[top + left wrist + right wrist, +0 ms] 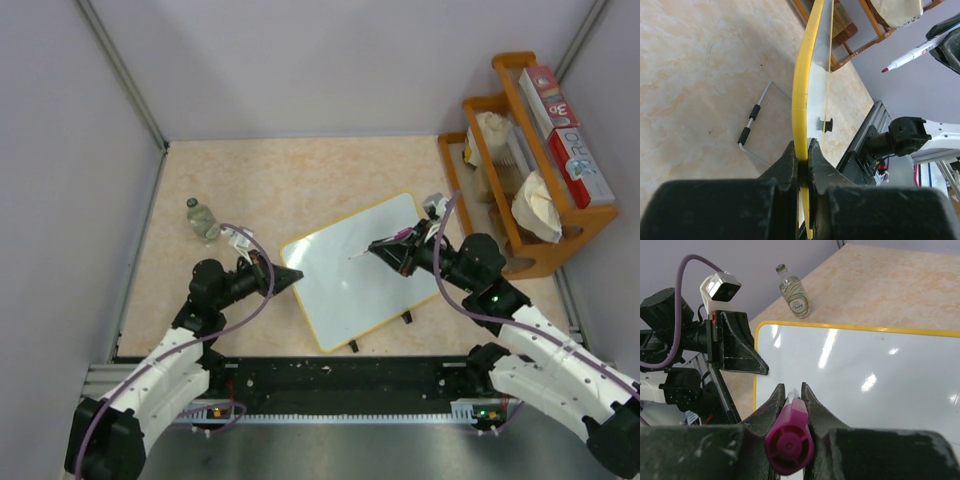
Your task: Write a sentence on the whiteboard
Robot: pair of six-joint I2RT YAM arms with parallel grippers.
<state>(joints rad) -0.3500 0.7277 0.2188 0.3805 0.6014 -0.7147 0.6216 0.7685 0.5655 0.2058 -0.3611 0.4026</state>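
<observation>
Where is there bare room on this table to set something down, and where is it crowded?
Biggest free patch: the back of the table, between the bottle and the wooden rack, behind the whiteboard. Crowded: the middle, where the left gripper clamps the whiteboard's edge and the right gripper holds the marker over it.

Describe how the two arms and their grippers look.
The left arm and right arm have white shells with black joints. The left gripper and right gripper are black and wedge-shaped. A purple cable loops along each arm; a green light glows on the right arm.
</observation>
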